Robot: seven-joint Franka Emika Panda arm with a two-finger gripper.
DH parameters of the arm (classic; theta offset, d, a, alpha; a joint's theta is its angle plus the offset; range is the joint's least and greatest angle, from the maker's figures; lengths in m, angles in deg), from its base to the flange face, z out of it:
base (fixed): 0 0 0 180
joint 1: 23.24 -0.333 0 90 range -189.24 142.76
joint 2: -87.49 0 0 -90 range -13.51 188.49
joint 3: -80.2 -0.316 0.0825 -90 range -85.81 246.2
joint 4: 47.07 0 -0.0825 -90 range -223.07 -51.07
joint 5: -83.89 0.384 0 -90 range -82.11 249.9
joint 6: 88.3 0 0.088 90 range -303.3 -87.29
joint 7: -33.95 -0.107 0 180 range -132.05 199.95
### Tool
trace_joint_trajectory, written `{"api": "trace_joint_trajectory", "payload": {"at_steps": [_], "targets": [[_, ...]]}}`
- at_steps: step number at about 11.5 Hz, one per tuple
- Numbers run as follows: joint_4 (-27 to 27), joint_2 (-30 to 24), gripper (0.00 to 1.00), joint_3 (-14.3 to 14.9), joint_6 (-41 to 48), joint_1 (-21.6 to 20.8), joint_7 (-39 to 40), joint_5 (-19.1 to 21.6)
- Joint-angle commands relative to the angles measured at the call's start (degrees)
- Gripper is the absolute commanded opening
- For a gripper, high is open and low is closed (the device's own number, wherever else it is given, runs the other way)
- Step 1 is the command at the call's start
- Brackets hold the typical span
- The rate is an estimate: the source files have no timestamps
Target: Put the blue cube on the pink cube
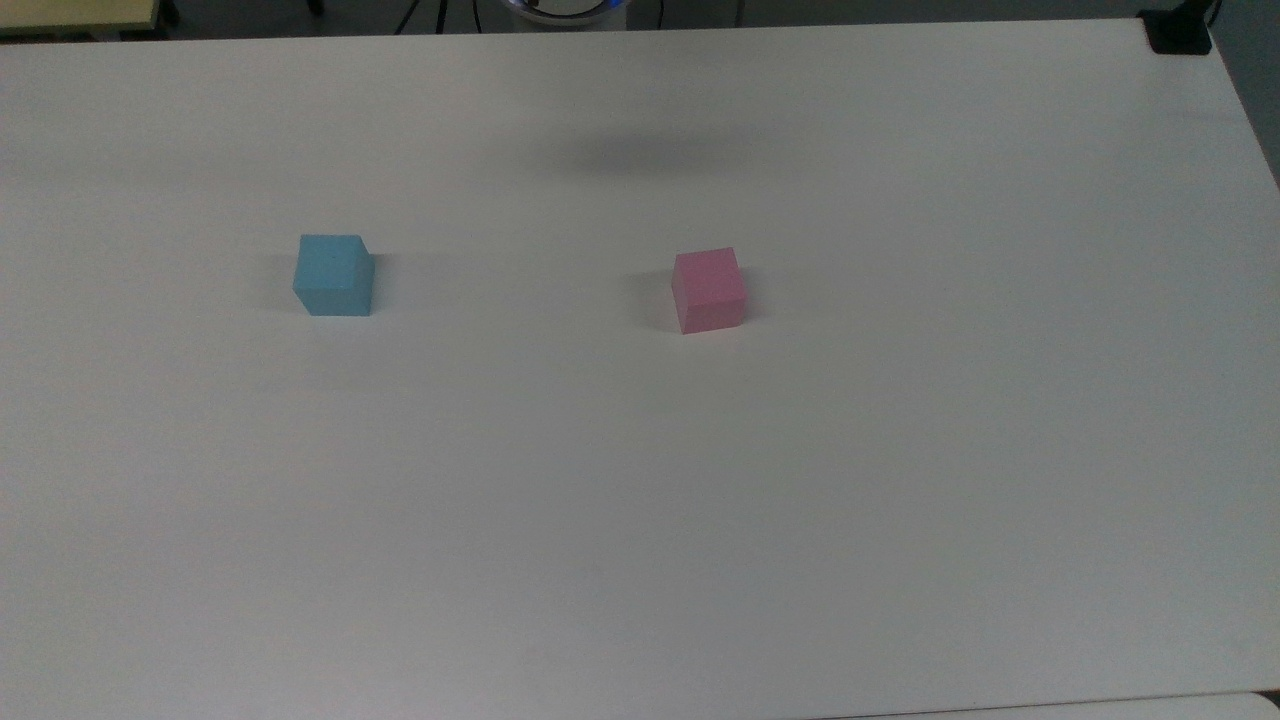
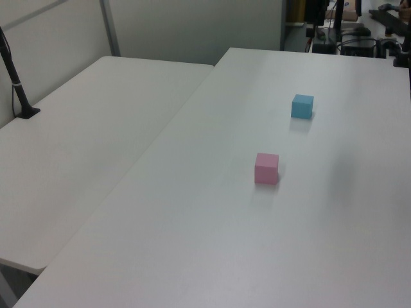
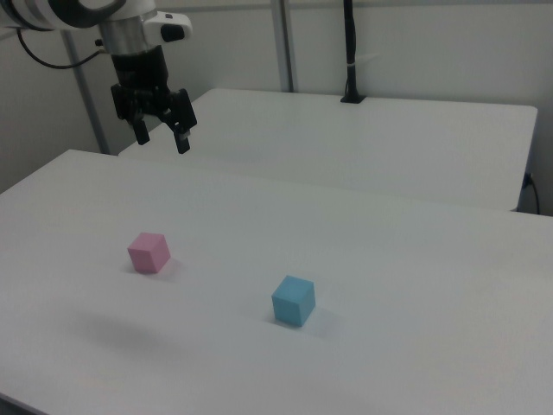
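Cubes lie well apart on the white bench [image 1: 640,500] in the top view: the blue cube [image 1: 333,275] toward nine o'clock, the pink cube [image 1: 709,290] just right of centre, neither stacked, so by my judgement the whole task is left to do. In the left view the blue cube [image 2: 302,106] sits toward one o'clock of the pink cube [image 2: 266,168], both flat on the bench. In the right view the tool [image 3: 161,138] hangs high at eleven o'clock, above and beyond the pink cube [image 3: 149,252], its fingers spread apart, empty and touching nothing; the blue cube [image 3: 294,300] rests near centre.
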Motion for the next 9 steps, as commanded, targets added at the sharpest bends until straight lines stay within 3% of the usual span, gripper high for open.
{"api": "trace_joint_trajectory", "payload": {"at_steps": [1,7,9], "targets": [[-0.39,-0.52,1.0,0.2,1.06,-0.71,-1.25,0.46],[-0.48,-0.61,1.0,0.2,1.15,-0.62,-0.9,0.46],[-0.48,-0.52,1.0,0.54,1.23,0.69,2.85,0.02]]}}
